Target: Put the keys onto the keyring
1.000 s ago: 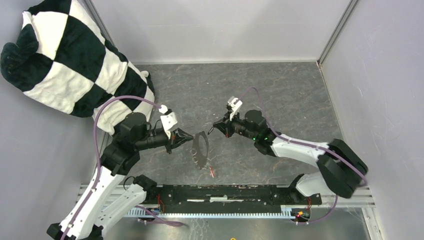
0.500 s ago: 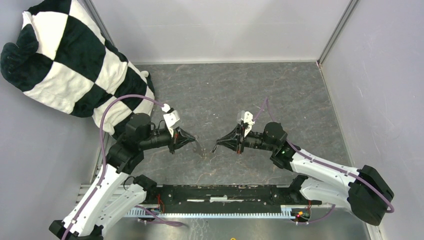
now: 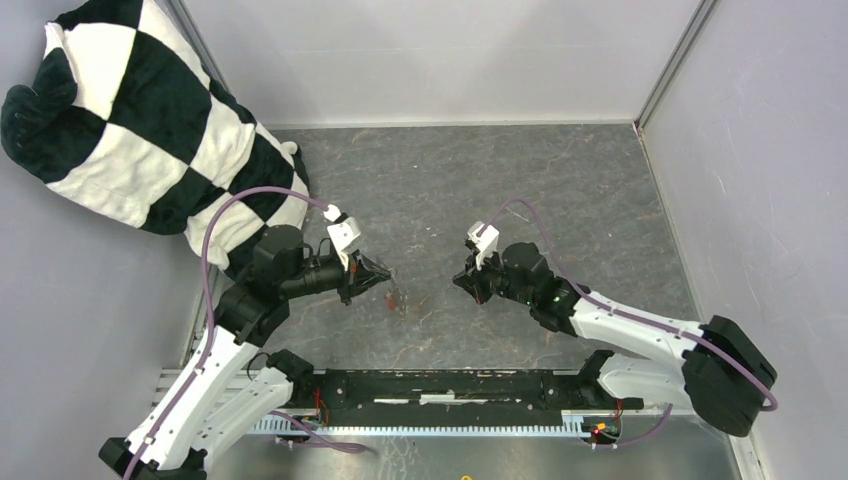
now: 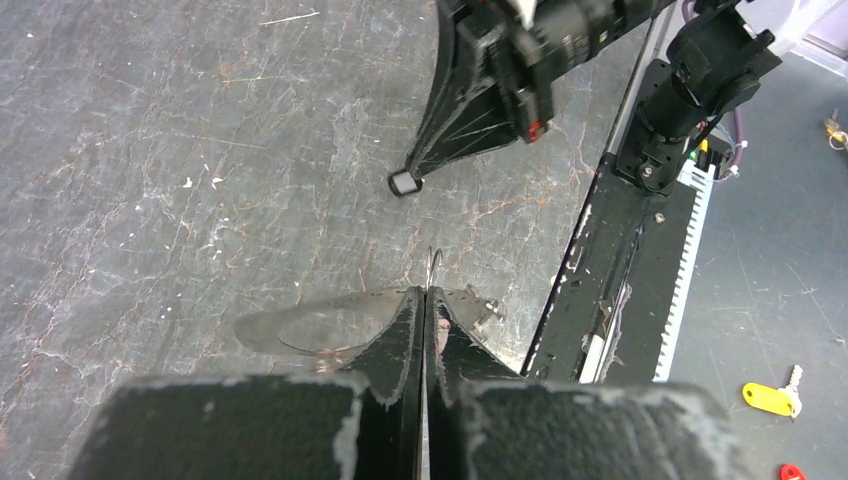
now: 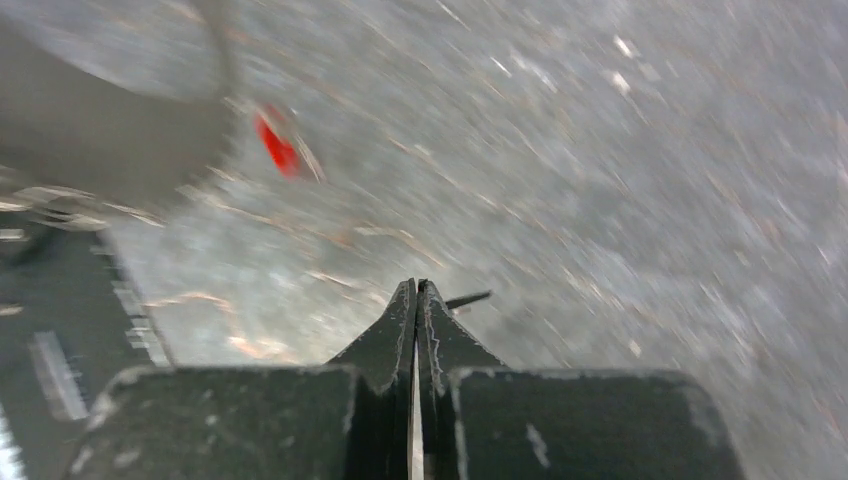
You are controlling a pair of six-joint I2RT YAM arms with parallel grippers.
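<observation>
The keyring [image 4: 431, 266] is a thin, silvery wire loop. It is pinched between the two black fingers of the left gripper [image 4: 424, 294], which are pressed tight together on it. A little bit of wire pokes out past the fingertips. The rest of the loop is seen as a soft grey blur on both sides of the fingers.

The red-tag key [image 5: 275, 146] is seen just beside the keyring, in the air below the left gripper. Its tag is small, bright and smooth. It hangs on the loop.

The black-tag key [image 4: 404, 183] is held well apart from the keyring, across a bare strip of table. Its tag is a tiny black square with a white label. It is pinched at the pointed tips of the right gripper [image 5: 415, 286], whose fingers are shut with no gap.

The table [image 3: 520, 180] under the keyring is grey and marked like stone. A soft black-and-white checked cloth [image 3: 120, 120] is heaped far behind the keyring, on the left arm's side.
</observation>
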